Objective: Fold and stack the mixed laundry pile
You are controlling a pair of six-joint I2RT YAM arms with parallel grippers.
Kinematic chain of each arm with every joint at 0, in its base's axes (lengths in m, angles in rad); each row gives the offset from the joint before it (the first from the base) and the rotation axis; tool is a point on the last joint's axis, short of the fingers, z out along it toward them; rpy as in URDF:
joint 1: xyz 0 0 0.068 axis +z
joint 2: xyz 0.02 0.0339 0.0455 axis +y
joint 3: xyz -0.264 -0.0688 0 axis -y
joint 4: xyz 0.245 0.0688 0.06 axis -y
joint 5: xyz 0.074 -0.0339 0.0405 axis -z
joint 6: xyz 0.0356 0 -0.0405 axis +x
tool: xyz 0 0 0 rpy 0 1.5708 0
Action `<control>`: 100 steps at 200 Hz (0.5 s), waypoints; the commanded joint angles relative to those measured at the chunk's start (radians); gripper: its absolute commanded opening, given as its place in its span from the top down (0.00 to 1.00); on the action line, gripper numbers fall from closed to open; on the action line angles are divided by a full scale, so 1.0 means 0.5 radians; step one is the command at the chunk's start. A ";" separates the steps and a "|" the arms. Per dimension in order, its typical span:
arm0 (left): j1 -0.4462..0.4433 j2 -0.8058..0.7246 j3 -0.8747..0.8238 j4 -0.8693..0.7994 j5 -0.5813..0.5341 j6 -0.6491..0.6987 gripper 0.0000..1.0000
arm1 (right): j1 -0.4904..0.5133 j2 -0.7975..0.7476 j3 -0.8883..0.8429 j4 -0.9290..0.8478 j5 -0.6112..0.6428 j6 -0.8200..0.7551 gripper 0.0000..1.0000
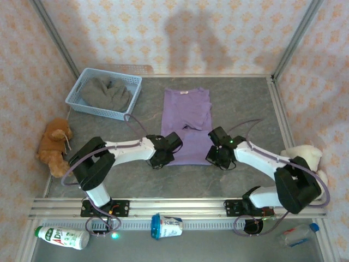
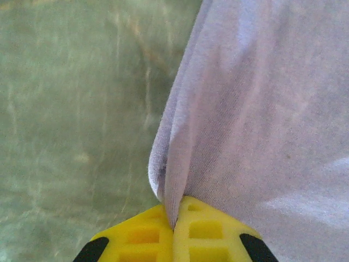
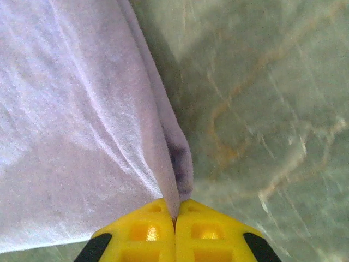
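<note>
The left gripper [image 2: 174,221] and right gripper [image 3: 175,213] pinch the near hem corners of the shirt [image 1: 185,117], which seems light, soft and limp, best held at corners.

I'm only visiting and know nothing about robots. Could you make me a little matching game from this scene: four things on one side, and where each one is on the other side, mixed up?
Things:
1. purple T-shirt
2. grey top
3. brown plush toy
4. white bottle

Places:
A. lying on its side at the near left corner
B. inside the blue basket
C. spread on the table, near corners pinched by the left gripper and right gripper
D. at the left edge of the table

Pairs: 1-C, 2-B, 3-D, 4-A.
</note>
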 commanded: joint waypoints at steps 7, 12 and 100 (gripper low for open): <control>-0.208 -0.109 -0.142 -0.218 -0.060 -0.122 1.00 | 0.169 -0.220 -0.144 -0.319 0.125 0.109 1.00; -0.249 -0.136 -0.158 -0.224 -0.066 -0.159 1.00 | 0.202 -0.286 -0.168 -0.345 0.132 0.144 1.00; -0.554 -0.512 -0.042 -0.513 -0.485 -0.538 1.00 | 0.371 -0.763 -0.044 -0.622 0.335 0.324 1.00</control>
